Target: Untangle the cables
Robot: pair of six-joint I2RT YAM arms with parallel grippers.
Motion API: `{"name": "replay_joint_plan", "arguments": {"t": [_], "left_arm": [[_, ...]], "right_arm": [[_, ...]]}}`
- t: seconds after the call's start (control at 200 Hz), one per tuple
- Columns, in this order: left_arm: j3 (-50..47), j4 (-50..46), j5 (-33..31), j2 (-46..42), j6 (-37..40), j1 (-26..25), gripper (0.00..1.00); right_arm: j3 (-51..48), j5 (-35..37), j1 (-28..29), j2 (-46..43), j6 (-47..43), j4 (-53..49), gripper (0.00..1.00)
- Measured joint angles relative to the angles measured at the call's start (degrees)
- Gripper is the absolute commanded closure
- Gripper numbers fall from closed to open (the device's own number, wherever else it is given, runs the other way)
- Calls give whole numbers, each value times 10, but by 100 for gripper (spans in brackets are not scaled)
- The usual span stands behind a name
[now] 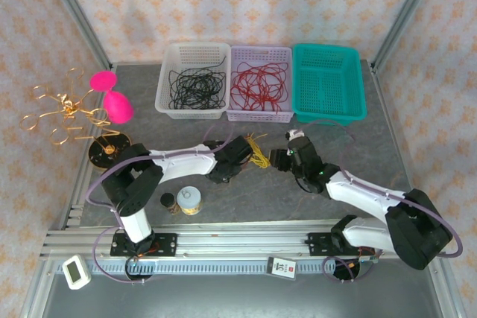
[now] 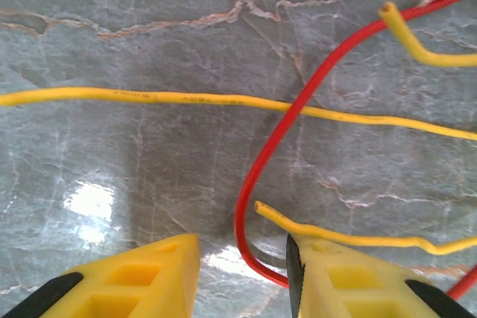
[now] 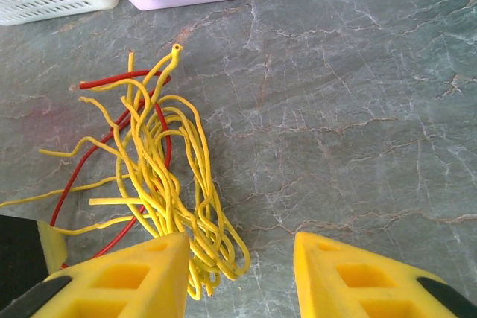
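Observation:
The cables [image 1: 257, 150] lie as a small yellow tangle with a red strand on the grey table, between my two grippers. My left gripper [image 1: 237, 156] is just left of them and stands open. In the left wrist view a red wire [image 2: 257, 176] curves through the gap of the left gripper [image 2: 243, 258] and touches the right finger. A yellow end lies just beyond the tip of that finger. My right gripper [image 1: 279, 156] is open to the right of the tangle. In the right wrist view the yellow bundle [image 3: 160, 176] reaches beside and under the left finger of the right gripper [image 3: 242, 258].
Three baskets line the back: a white one [image 1: 165, 87] with black wires, a lilac one [image 1: 259, 117] with red wires, and a teal one [image 1: 328, 83]. A gold wire ornament [image 1: 63, 109] and a pink object [image 1: 112, 94] stand at left. A tin [image 1: 190, 200] and a small jar [image 1: 168, 201] sit near the left arm.

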Motion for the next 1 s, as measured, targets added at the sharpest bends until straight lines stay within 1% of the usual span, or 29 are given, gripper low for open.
{"name": "replay_joint_plan", "arguments": {"t": [0.065,0.14,0.22,0.32,0.385,0.42,0.485,0.611,0.761,0.876,1.001], "left_arm": [[2,-7,-1,8,1,0,58],[20,-19,-2,21,7,0,58],[57,-50,-6,50,17,-1,62],[82,-76,-11,68,26,-2,74],[82,-70,-11,69,29,-2,88],[81,-62,-10,69,32,-3,94],[73,-47,-11,62,33,-5,100],[47,-30,-19,43,38,-5,100],[22,-48,-65,13,63,-5,100],[18,-67,-107,-37,88,-7,100],[13,-77,-150,-116,112,-13,100]], "right_arm": [[0,0,0,0,0,1,59],[-1,0,0,0,0,2,59],[-1,0,0,0,0,2,59],[-1,0,0,0,0,2,59],[-1,0,0,0,0,2,59],[-1,0,0,0,0,2,59],[-2,0,0,-1,0,2,59],[-2,0,0,-6,0,2,59],[2,-6,0,-11,-1,-3,58],[17,-41,0,-11,-12,-7,53],[42,-89,7,-10,-30,-8,45]]}}
